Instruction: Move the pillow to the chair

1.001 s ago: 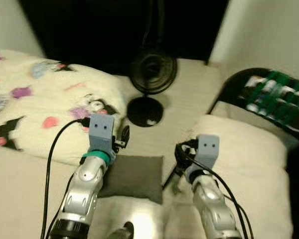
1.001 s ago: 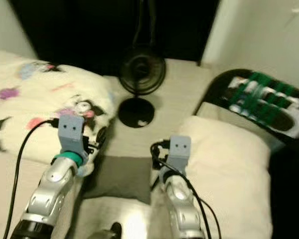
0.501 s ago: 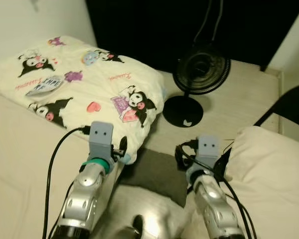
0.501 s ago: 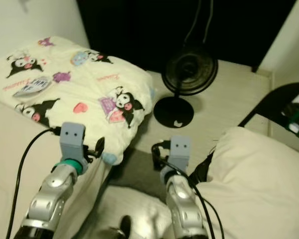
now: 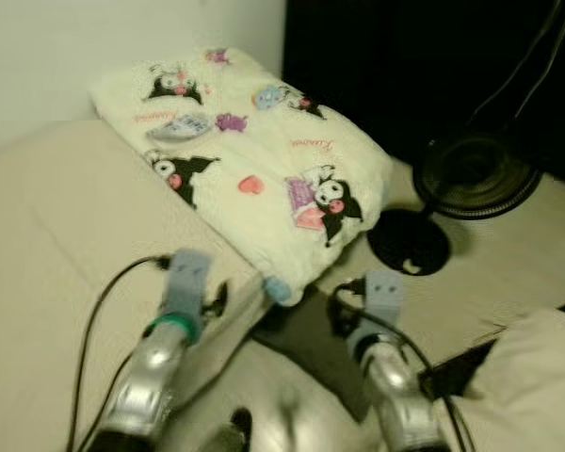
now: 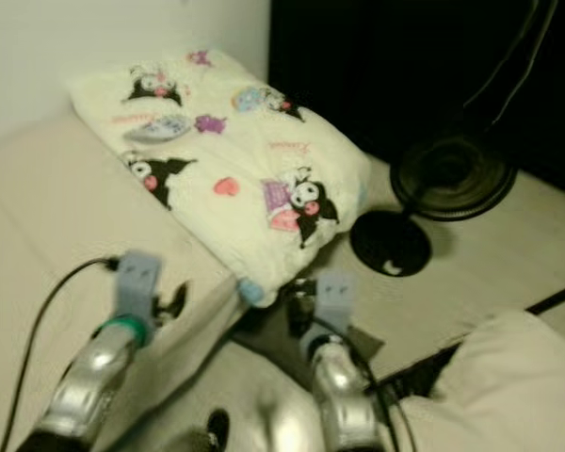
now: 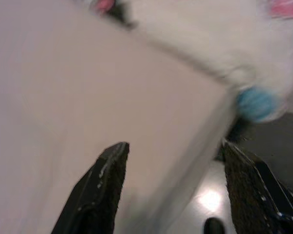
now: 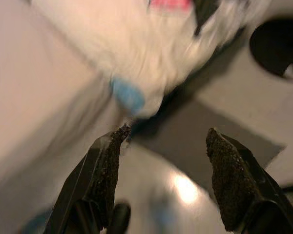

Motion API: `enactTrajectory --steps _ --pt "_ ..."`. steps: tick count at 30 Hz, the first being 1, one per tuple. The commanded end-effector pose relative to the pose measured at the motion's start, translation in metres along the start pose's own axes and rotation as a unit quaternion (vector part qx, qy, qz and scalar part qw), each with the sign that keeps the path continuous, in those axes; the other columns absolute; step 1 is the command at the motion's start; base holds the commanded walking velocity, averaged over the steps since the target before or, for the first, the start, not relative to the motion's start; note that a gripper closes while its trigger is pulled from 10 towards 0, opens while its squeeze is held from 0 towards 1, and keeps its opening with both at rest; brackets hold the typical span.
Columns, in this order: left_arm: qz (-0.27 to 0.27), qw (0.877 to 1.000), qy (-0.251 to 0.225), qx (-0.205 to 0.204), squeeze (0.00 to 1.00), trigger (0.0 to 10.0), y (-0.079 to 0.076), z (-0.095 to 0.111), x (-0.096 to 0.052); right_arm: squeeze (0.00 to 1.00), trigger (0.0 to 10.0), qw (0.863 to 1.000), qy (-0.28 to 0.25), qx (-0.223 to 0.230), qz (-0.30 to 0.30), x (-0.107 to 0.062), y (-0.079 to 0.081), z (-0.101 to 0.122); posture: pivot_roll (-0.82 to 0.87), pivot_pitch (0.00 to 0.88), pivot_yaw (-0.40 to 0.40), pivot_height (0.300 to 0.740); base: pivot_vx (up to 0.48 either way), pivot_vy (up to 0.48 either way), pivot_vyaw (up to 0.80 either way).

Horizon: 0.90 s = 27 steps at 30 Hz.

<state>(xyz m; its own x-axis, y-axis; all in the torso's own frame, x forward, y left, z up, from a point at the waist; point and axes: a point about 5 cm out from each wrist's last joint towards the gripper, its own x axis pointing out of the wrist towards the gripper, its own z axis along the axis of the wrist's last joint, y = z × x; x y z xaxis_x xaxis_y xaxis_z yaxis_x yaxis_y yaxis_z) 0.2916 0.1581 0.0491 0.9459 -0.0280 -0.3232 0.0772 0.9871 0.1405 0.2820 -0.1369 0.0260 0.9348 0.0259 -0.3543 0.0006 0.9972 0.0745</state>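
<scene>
Dim and yellowish, motion-blurred all over, worst at both wrists; glare on the floor [image 5: 292, 414], pitch-black background behind.

pillow [image 5: 254, 160] on bed [image 5: 56, 235] left | fan [image 5: 452, 188] on floor, right of pillow

The cream cloth pillow printed with black-and-pink cartoon figures [image 5: 264, 179] looks soft and matt, slightly fuzzy at its blue-tipped corner. It lies on a beige fabric bed surface [image 5: 66, 245], smooth and dull. The black round-based floor fan [image 5: 466, 179] reads as plastic with a faint sheen (blur hides finer detail). The pale hard floor [image 8: 185, 190] is glossy, throwing back a bright glare spot. A dark grey mat [image 8: 205, 141] looks matt. The grippers' black fingers [image 8: 110, 170] have rough, gritty pads.
</scene>
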Motion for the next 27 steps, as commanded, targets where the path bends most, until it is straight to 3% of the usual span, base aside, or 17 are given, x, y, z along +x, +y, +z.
enactTrajectory --steps 1,8,14,21,27 --pt "0.007 1.0 0.008 0.003 0.0 10.0 0.006 -0.009 -0.003 0.0 10.0 1.0 0.008 0.003 -0.005 -0.002 -0.005 -0.006 0.07 0.098 0.069 0.74 0.0 0.0 0.8" --pt "0.011 1.0 0.004 -0.002 0.0 10.0 0.006 -0.011 -0.004 0.0 10.0 1.0 0.014 0.01 -0.013 -0.002 -0.007 -0.011 0.07 0.102 0.064 0.74 0.0 0.0 0.8" --pt "-0.003 1.0 0.005 -0.004 0.0 10.0 -0.002 -0.019 -0.002 0.0 10.0 0.998 0.049 0.013 -0.024 -0.005 -0.01 -0.035 0.08 0.103 0.063 0.74 0.0 0.0 0.8" --pt "-0.007 0.999 0.044 -0.007 0.0 10.0 0.0 -0.039 -0.004 0.0 10.0 0.996 0.069 0.03 -0.052 -0.01 -0.02 -0.05 0.07 0.099 0.064 0.74 0.0 0.0 0.8" --pt "-0.016 0.999 0.049 -0.007 0.0 10.0 -0.002 -0.043 -0.005 0.0 10.0 0.996 0.068 0.028 -0.049 -0.008 -0.018 -0.052 0.08 0.086 0.068 0.74 0.0 0.0 0.8"
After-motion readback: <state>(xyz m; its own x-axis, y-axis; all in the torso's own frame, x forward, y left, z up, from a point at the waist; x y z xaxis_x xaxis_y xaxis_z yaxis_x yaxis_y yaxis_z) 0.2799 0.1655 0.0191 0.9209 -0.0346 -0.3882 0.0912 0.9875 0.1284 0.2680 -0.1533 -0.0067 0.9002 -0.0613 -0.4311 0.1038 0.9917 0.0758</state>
